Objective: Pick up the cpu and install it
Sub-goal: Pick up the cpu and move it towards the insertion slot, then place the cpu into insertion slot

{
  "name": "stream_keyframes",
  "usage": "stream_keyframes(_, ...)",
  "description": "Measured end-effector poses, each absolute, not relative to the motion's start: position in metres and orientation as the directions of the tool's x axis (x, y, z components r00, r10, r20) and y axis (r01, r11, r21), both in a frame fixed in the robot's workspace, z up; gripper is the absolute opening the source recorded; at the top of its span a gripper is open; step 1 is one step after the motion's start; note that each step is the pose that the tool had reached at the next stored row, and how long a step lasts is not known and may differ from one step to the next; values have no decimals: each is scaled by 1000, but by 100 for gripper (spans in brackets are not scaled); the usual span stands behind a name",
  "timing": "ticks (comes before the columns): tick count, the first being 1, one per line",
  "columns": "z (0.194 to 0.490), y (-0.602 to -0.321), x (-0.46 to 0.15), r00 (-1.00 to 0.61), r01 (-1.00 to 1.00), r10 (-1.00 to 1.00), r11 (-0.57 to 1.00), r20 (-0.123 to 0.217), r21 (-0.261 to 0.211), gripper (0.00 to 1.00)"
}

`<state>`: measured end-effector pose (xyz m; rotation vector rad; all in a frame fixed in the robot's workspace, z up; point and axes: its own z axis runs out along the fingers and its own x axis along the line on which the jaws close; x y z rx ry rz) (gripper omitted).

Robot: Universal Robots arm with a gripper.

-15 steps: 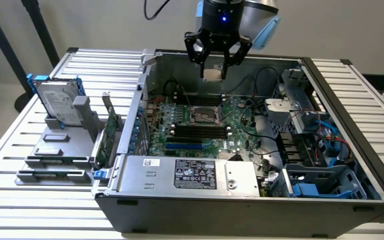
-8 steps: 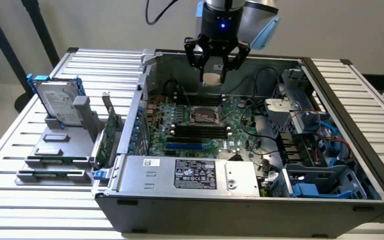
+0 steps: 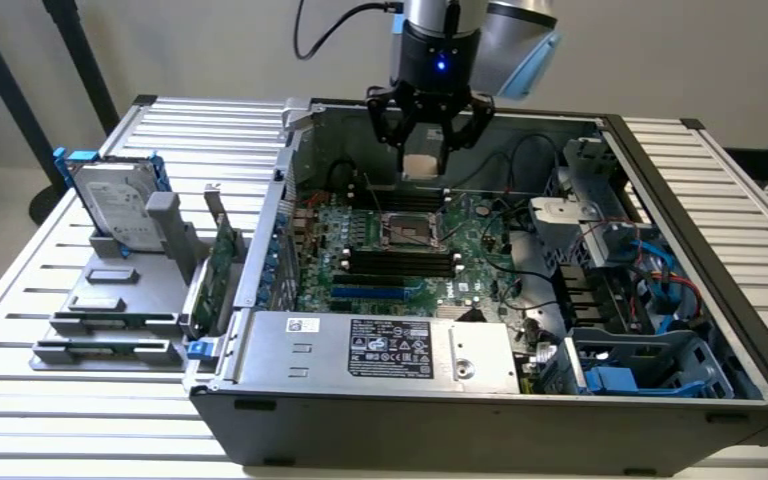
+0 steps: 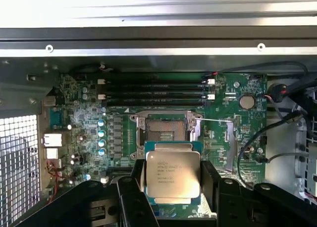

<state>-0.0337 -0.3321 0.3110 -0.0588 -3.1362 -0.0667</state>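
Note:
The cpu (image 3: 422,163) is a small square chip with a shiny metal top, hanging above the open computer case. My gripper (image 3: 424,150) is shut on it, with a black finger on each side. In the wrist view the cpu (image 4: 172,173) faces up with printed text, clamped between the dark fingers (image 4: 137,185). The open socket (image 4: 166,130) on the green motherboard (image 4: 89,128) lies just beyond the chip. In the exterior view the socket (image 3: 408,232) sits below and nearer than the gripper.
The case walls (image 3: 651,170) ring the motherboard. Black memory slots (image 4: 156,90) lie by the socket. Cables (image 3: 531,215) and drive bays (image 3: 624,290) fill the exterior view's right, a power supply (image 3: 371,345) the front. A hard drive in a blue frame (image 3: 115,205) stands on a grey rack (image 3: 111,320).

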Motion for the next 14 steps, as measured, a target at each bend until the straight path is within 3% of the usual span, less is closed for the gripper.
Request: stream_keyframes(14, 305, -332, -34, -999, 38, 37, 998, 7, 42, 55)
